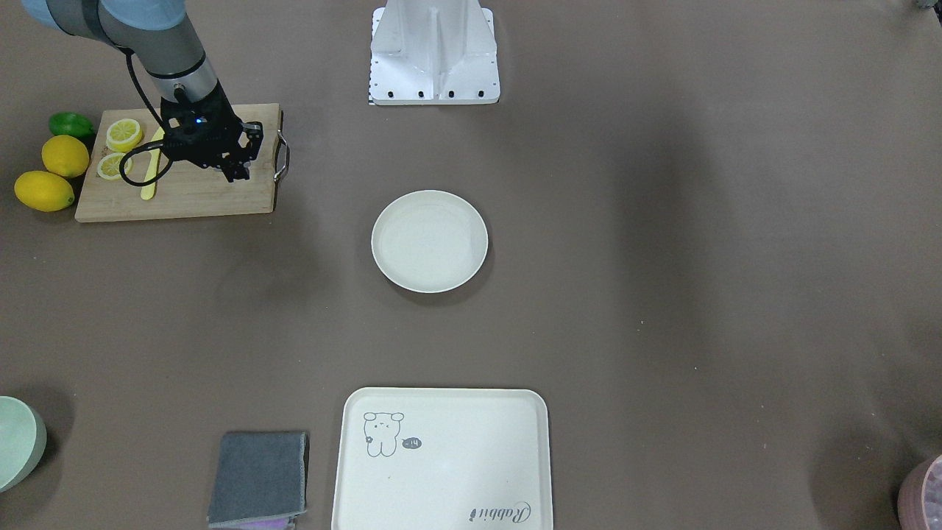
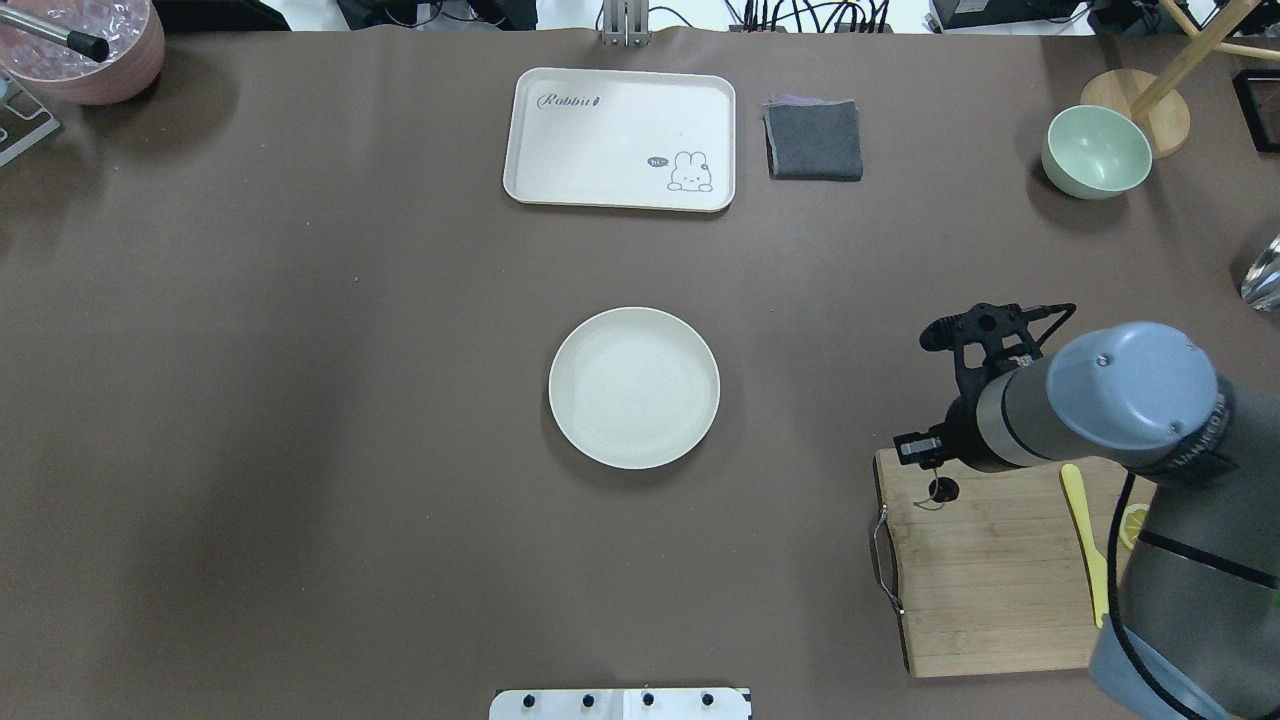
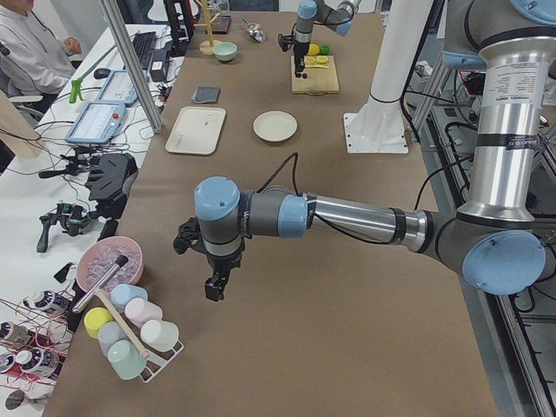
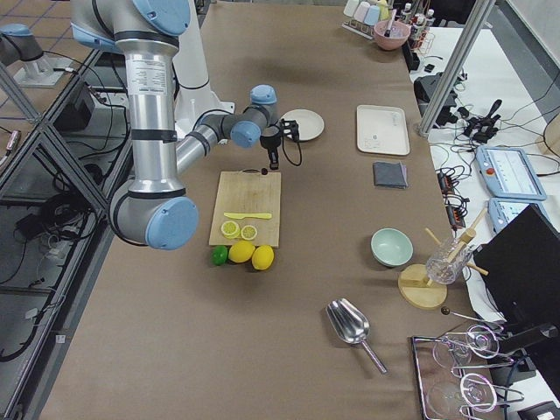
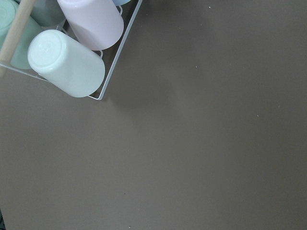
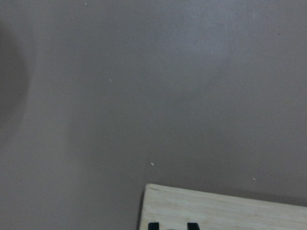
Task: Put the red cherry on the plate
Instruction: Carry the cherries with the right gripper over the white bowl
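Note:
My right gripper (image 1: 237,175) hangs a little above the far left corner of the wooden cutting board (image 2: 990,580). It is shut on the red cherry (image 2: 941,489); one tiny dark ball dangles under the fingers on a thin stem and also shows in the exterior right view (image 4: 265,171). In the right wrist view only two black fingertips (image 6: 153,226) peek in over the board's corner. The off-white round plate (image 2: 634,387) sits bare in the middle of the table, to the left of that gripper. My left gripper (image 3: 215,291) hovers high by a cup rack; I cannot tell whether it is open or shut.
On the board lie a yellow knife (image 1: 151,165) and lemon slices (image 1: 124,134); two lemons (image 1: 65,155) and a lime (image 1: 71,124) sit beside it. Further out are the rabbit tray (image 2: 620,140), a grey cloth (image 2: 814,140), a green bowl (image 2: 1096,152) and a pink bowl (image 2: 100,60).

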`<act>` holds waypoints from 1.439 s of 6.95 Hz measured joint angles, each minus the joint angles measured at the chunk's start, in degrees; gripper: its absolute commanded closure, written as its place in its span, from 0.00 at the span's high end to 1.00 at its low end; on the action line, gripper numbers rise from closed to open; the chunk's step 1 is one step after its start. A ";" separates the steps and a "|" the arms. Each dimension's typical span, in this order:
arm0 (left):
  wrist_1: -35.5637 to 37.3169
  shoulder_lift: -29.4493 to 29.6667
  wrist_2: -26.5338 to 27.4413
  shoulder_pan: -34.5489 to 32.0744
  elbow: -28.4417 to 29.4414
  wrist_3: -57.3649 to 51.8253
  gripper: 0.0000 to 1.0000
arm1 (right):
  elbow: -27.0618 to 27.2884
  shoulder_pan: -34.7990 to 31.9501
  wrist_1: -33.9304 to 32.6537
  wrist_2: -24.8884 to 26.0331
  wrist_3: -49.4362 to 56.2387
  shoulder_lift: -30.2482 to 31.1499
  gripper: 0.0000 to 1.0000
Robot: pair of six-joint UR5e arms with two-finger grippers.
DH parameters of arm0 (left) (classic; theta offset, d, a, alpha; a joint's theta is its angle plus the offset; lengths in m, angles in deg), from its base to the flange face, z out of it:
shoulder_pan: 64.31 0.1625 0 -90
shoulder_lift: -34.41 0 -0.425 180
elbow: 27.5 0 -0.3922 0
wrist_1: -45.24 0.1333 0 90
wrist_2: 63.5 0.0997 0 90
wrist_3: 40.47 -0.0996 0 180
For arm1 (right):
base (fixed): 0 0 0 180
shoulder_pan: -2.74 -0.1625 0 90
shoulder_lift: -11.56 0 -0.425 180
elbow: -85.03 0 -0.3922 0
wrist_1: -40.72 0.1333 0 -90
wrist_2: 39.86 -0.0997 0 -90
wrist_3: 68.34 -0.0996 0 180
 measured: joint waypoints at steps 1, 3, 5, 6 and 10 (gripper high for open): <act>0.00 -0.02 -0.04 0.00 -0.02 0.01 0.98 | -2.38 -0.78 -4.43 -0.21 -1.16 -6.19 0.00; -0.01 -0.02 -0.06 0.05 0.06 0.09 0.98 | -9.50 -1.12 -6.94 -0.33 -5.49 -16.96 0.00; 0.00 0.04 -0.06 0.08 0.10 0.12 0.98 | -16.01 -0.92 -7.16 -0.33 -12.43 -25.26 0.00; 0.00 0.10 -0.06 0.11 0.16 0.12 0.98 | -20.31 -0.44 -7.11 -0.24 -16.43 -29.92 0.00; 0.00 0.37 -0.06 0.15 0.43 0.12 0.98 | -32.41 1.94 -6.44 0.25 -22.20 -40.40 0.14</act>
